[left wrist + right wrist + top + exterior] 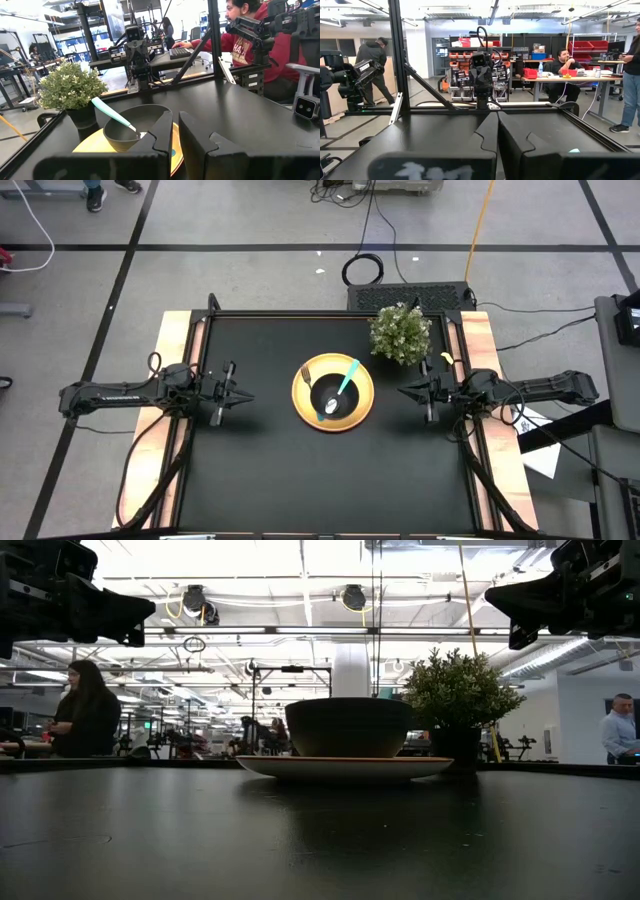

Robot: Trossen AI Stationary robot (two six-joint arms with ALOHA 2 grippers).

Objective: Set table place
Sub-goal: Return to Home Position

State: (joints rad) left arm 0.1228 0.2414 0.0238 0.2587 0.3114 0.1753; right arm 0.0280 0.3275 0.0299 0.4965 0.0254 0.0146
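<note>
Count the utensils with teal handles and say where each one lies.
2. The spoon rests in the black bowl, its handle pointing toward the plant. The fork lies on the yellow plate beside the bowl, its handle hidden under it.
</note>
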